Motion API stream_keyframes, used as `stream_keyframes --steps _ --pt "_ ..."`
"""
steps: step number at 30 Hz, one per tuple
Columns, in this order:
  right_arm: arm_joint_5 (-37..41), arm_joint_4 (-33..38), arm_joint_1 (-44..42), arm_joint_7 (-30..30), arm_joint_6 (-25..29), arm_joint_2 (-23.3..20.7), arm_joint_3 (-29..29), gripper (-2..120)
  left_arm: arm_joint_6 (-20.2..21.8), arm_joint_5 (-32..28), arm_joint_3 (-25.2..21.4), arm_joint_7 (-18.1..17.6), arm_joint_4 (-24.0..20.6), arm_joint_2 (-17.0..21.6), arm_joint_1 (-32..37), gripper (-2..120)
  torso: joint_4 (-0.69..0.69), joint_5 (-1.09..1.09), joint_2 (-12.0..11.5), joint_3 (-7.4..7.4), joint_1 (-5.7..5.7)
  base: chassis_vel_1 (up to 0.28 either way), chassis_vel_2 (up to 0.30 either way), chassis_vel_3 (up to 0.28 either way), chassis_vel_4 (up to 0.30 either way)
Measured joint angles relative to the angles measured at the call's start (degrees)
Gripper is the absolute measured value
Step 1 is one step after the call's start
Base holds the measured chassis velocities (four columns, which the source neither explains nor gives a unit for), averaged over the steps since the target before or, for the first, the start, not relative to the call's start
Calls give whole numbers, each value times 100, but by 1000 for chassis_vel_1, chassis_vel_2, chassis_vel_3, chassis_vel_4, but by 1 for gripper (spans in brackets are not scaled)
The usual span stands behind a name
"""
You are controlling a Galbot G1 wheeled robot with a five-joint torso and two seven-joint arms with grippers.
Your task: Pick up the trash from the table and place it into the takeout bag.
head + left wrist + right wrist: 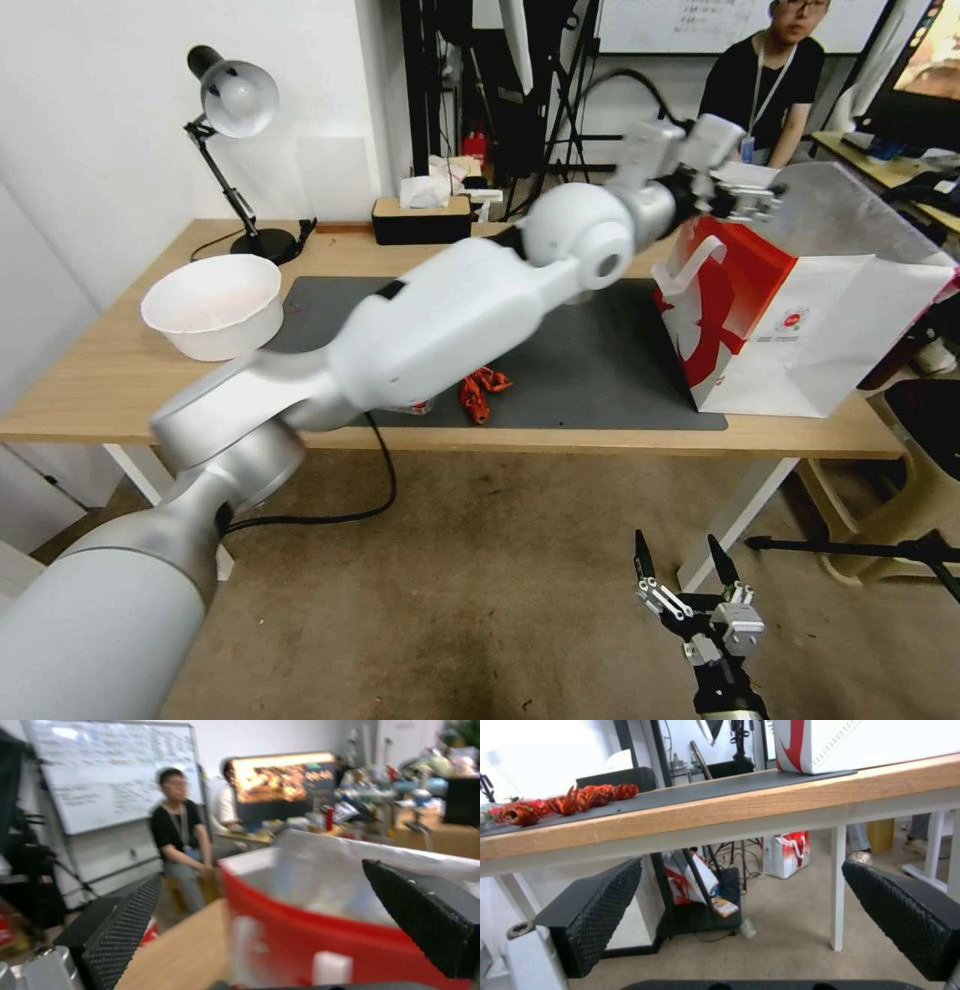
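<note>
1. Left gripper [748,200] hovers over the takeout bag [800,310] at the table's [100,390] right end, fingers spread, empty.
2. Right gripper [690,575] hangs below the near edge, fingers spread.
3. Bowl [213,305] sits far left.

Takeout bag [800,310], right of frame — white sides, broad red panel, white flat handles, small red round logo. Bowl [213,304], left — off-white with a faint pinkish interior. Table [90,385]: light wood top, white legs; mat [590,365] dark grey. Crayfish shells [480,392], centre — red-orange. Both grippers' fingers [605,903] black, dotted texture.
</note>
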Motion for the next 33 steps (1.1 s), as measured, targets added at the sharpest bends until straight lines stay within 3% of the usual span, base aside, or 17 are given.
stream_keyframes --steps 1,7,8,10,12,13,15,18,19,22,25,27,28,29,31,33 --pt "0 0 0 0 0 0 0 100 0 0 0 0 0 0 0 100 0 0 0 0 0 0 0 0 0" --pt "-27 25 -20 -1 -8 11 -8 100 -167 444 -870 7 -1093 1044 1110 100 0 0 0 -1 0 0 0 0 0" --pt "-27 25 -20 -1 -8 11 -8 100 -167 444 -870 7 -1093 1044 1110 100 0 0 0 -1 0 0 0 0 0" --pt "-53 30 -23 -3 -10 26 -19 100 -252 572 -1257 81 -1466 1396 1632 100 3 -3 1 0 0 0 0 0 0" --pt "-56 31 -23 -5 -10 26 -21 100 -266 591 -1296 84 -1494 1425 1679 100 3 -3 0 0 0 0 0 0 0" --pt "-66 39 -22 -5 -10 37 -30 100 -376 693 -1469 111 -1619 1549 1913 100 -1 4 1 -1 0 0 0 0 0" --pt "-94 57 -19 -6 -15 40 -51 100 -707 1085 -2019 186 -1860 1893 2767 100 1 -5 0 0 0 0 0 0 0" --pt "-111 69 -15 -7 -18 48 -62 100 -910 1270 -2410 172 -2005 2028 3277 100 1 7 1 -1 0 0 0 0 0" --pt "-136 75 -14 -7 -20 64 -73 100 -1091 1600 -2922 103 -2179 2140 3953 100 0 -5 0 0 0 0 0 0 0" --pt "-160 86 -11 -8 -22 92 -82 100 -1286 1845 -3275 72 -2346 2215 4451 100 1 8 1 -1 -1 0 0 0 0" --pt "-173 116 -10 -7 -25 113 -82 100 -1459 2106 -3629 48 -2526 2232 5101 100 -3 -3 0 -1 0 0 0 0 0" --pt "-180 142 -9 -7 -28 117 -82 100 -1634 2357 -4003 46 -2733 2178 5937 100 1 4 0 -1 0 0 0 0 0" --pt "-180 142 -9 -7 -28 117 -82 100 -1634 2357 -4003 46 -2733 2178 5937 100 1 4 0 -1 0 0 0 0 0" --pt "-182 156 -12 -8 -28 115 -81 100 -1708 2490 -4164 44 -2819 2106 6321 100 1 -2 0 0 0 0 0 0 0" --pt "-184 176 -15 -21 -28 111 -83 100 -1928 2793 -4519 36 -2973 1904 7029 100 1 6 0 -1 -1 0 0 0 0" --pt "-184 184 -15 -26 -28 107 -80 100 -2085 2961 -4668 35 -3006 1797 7333 100 0 3 0 -1 -1 0 0 0 0"
